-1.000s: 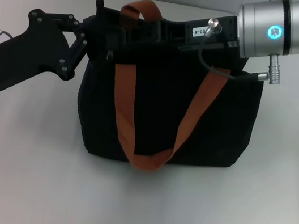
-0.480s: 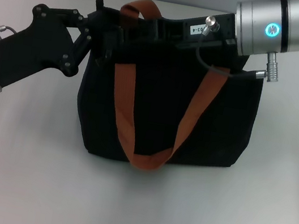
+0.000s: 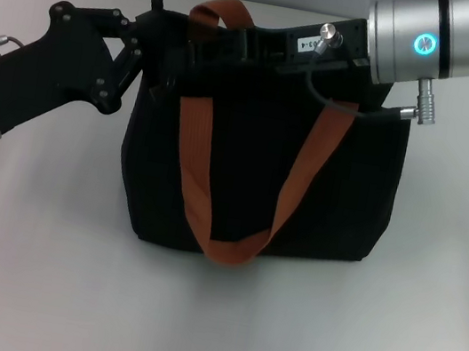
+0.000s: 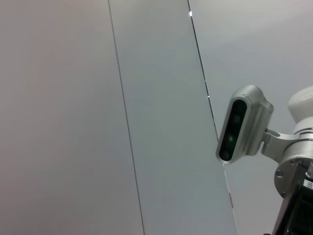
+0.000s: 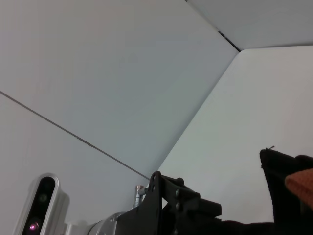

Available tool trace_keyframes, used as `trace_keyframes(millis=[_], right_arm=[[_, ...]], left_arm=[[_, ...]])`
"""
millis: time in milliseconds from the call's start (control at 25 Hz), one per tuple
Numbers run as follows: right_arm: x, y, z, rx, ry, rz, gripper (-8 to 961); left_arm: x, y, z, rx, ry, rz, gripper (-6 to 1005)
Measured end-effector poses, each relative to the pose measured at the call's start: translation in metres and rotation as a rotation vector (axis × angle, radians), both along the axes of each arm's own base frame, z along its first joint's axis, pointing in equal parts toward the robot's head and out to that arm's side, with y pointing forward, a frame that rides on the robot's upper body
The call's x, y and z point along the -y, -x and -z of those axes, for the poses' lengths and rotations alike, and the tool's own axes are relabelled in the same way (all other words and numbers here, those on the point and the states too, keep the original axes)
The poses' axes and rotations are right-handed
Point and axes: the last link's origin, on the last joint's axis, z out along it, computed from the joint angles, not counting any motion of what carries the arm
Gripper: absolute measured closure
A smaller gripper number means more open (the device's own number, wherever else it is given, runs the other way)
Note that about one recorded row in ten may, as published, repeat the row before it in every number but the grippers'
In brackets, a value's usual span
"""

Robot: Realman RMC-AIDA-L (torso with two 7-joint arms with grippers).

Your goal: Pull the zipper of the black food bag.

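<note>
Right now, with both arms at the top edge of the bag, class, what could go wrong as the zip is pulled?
1. The black food bag stands free on the table; a sideways pull might drag or tip it.
2. The orange strap drapes under the right end effector and could snag.
3. The left end effector grips only the bag's corner, so the fabric might slip. The zipper itself is hidden.

White label [image 3: 310, 44] on right arm, partly legible, "-4"

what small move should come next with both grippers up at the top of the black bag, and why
Probably draw the right gripper along the top edge of the boxy black fabric food bag, while the left gripper braces the corner. Both sit at that edge; the zipper pull is hidden.
</note>
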Motion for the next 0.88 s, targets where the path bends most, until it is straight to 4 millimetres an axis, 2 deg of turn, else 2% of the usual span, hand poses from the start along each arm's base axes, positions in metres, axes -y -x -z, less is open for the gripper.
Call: trace_keyframes(millis=[120, 320, 880], right_arm=[[0.0003, 0.001, 0.0008, -0.001, -0.001, -0.002, 549], [0.0007, 0.0034, 0.0016, 0.003, -0.002, -0.014, 662], [-0.0007, 0.0078, 0.0019, 0.002, -0.01, -0.014, 663]], left_arm=[[-0.0009, -0.0007, -0.0005, 0.009, 0.008, -0.005, 975], [-0.0025, -0.0024, -0.0001, 0.013, 0.012, -0.003, 974], [-0.0038, -0.0045, -0.0004, 0.022, 0.022, -0.001, 974]])
